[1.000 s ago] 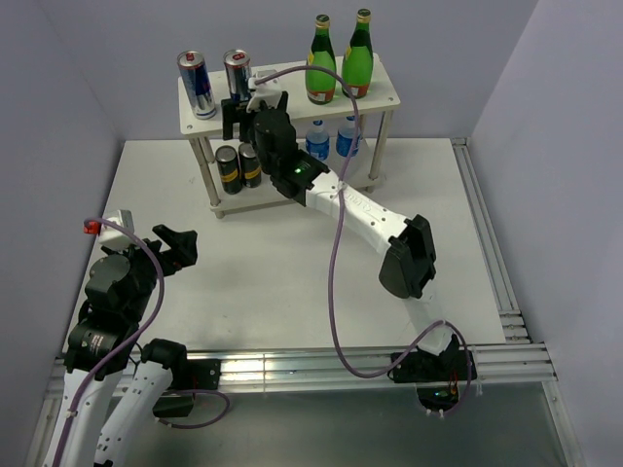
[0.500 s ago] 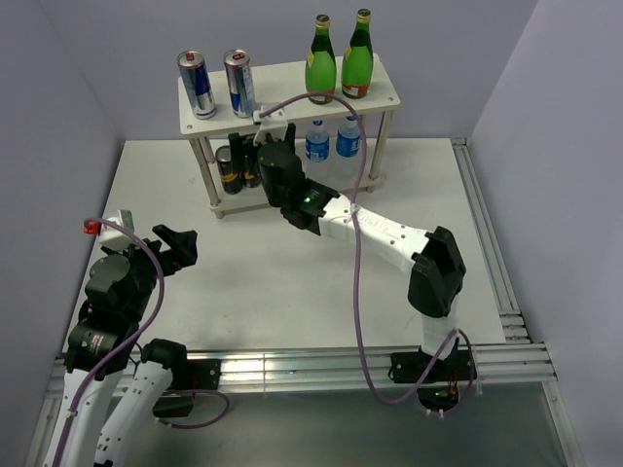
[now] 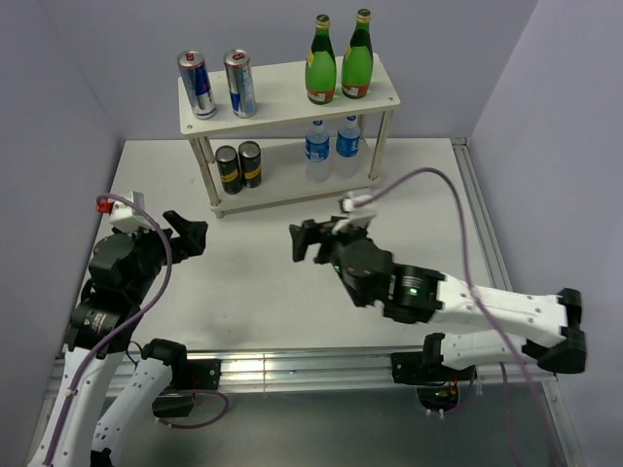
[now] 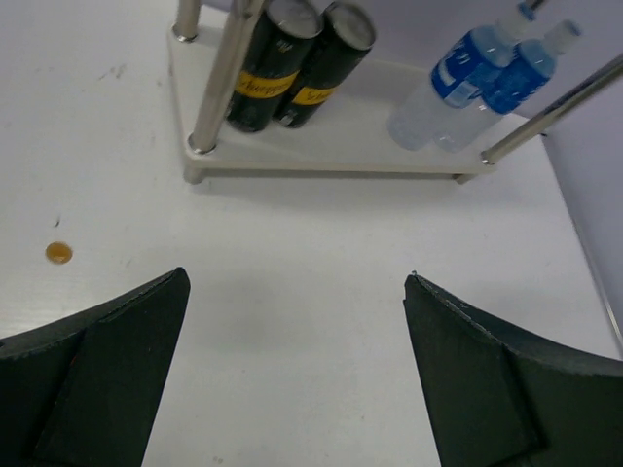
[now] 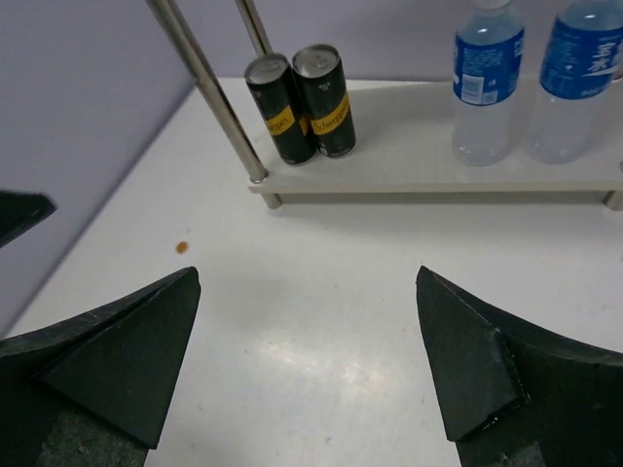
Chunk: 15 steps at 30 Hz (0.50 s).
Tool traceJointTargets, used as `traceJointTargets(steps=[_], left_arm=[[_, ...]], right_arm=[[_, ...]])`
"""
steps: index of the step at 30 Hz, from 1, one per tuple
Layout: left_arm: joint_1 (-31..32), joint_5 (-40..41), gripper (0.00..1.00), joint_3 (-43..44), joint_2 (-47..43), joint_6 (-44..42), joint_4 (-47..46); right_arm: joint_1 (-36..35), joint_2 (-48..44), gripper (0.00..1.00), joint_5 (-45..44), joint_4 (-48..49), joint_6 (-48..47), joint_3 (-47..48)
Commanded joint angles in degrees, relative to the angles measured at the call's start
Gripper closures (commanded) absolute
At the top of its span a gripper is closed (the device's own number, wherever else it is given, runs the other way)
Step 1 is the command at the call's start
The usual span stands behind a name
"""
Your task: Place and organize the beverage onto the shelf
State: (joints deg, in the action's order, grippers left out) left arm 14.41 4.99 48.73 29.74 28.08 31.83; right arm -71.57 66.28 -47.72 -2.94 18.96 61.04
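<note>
**Off-white shelf holds all the drinks; both grippers released**

We see the shelf (image 3: pixel 282 89) at the top centre of the overhead view, standing on the white table (image 3: pixel 253 282) against the back wall.

Top board:
- Two silver-blue cans (image 3: pixel 198 85) (image 3: pixel 239 84) stand upright side by side at the left end.
- Two green bottles (image 3: pixel 320 63) (image 3: pixel 357 58) stand upright side by side at the right end, well apart from the cans.

Lower board:
- Two water bottles (image 3: pixel 317 146) (image 3: pixel 348 141) stand upright on the right, just beside each other.
- Two black cans (image 3: pixel 228 168) (image 3: pixel 250 162) with yellow labels stand on the left, touching or nearly so.

The left gripper (image 3: pixel 187 233) sits at the left middle of the overhead frame, over the table and well clear of the shelf. Its jaws are spread wide with nothing between them. Its wrist view shows bare table between the fingers (image 4: pixel 117 331), with the shelf's lower board across the top of the frame.

The right gripper (image 3: pixel 310 236) sits at the centre of the frame, below the shelf and apart from it. Its jaws are also spread and hold nothing. Its wrist view shows both fingers (image 5: pixel 127 341) low in the frame, the black cans at upper centre and the water bottles at upper right.

We spot a small orange spot (image 4: pixel 58 253) on the table left of the shelf. We cannot tell what it is.
</note>
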Motion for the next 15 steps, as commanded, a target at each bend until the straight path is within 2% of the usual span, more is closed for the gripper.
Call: traceJointTargets(steps=[1, 5, 11, 15], left_arm=[[-0.26, -6.83, 0.01, 7.77, 1.63, -0.74, -6.25], [-0.26, -10.44, 0.01, 15.77, 5.93, 0.31, -7.75], [-0.26, -12.20, 0.01, 26.83, 10.95, 0.67, -7.32], [-0.26, -12.29, 0.01, 29.23, 11.66, 0.23, -6.52]], right_arm=[[-5.32, -11.57, 0.01, -9.92, -6.71, 4.94, -3.20], [-10.69, -19.60, 0.00, -15.73, -15.77, 5.13, -0.13], [-15.26, -25.50, 0.00, -19.50, -14.81, -0.58, 2.68], [-15.62, -25.76, 0.00, -20.74, -13.94, -2.44, 3.30]])
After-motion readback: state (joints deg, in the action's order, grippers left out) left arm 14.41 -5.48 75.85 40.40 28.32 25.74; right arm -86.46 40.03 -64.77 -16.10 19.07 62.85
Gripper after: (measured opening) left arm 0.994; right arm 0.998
